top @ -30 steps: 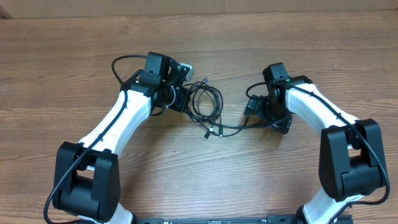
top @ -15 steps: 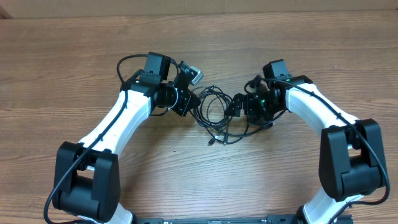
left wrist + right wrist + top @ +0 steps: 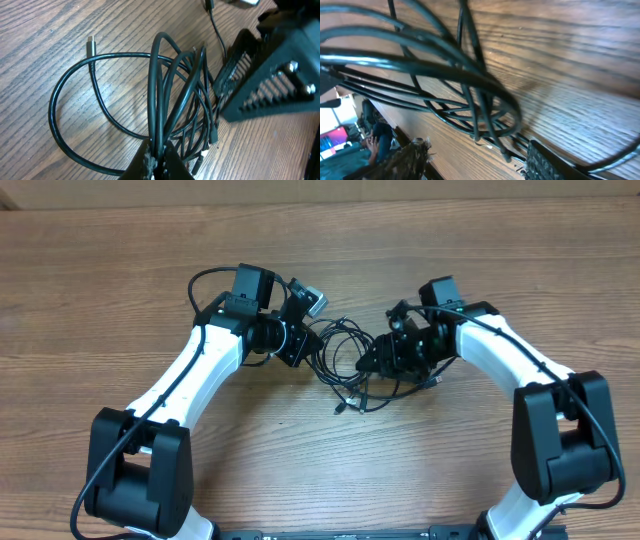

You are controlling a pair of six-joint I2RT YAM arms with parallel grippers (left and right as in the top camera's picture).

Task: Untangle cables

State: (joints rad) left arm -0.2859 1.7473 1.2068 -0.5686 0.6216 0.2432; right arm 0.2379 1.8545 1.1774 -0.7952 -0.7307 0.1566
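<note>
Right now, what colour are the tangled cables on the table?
Black cables, one with a silver plug tip; clearest in the left wrist view.

SITE: you're at what looks like a robotics lab or test workroom | WHY: your left arm [image 3: 190,380] and right arm [image 3: 500,355], white with black joints, rise from a black base bar [image 3: 350,534] at 6 o'clock on a wood-grain table [image 3: 330,470] | BEYOND: your right wrist view catches, at 8 o'clock, a blurred seated person [image 3: 377,137] in teal beside a red-lit screen [image 3: 332,140].
</note>
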